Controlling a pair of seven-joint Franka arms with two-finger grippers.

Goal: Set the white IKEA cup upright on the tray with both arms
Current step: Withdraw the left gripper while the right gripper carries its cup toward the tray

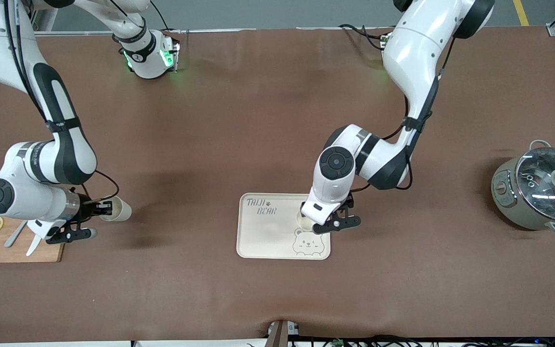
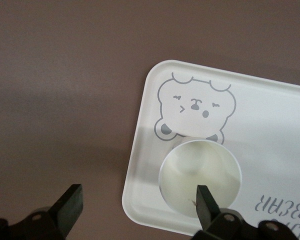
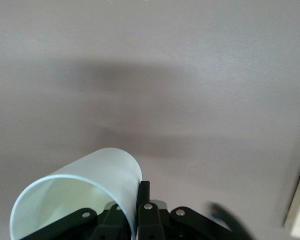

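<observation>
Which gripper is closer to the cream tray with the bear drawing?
The left. The left gripper hangs open over the tray, above an upright white cup. The right gripper, holding another white cup, is near the cutting board.

brown table [image 1: 239, 120] | on it: tray [image 1: 263, 236], cutting board [image 1: 12, 253], pot [image 1: 537, 193]

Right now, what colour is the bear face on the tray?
Grey lines on the cream tray; the bear face shows best in the left wrist view.
</observation>
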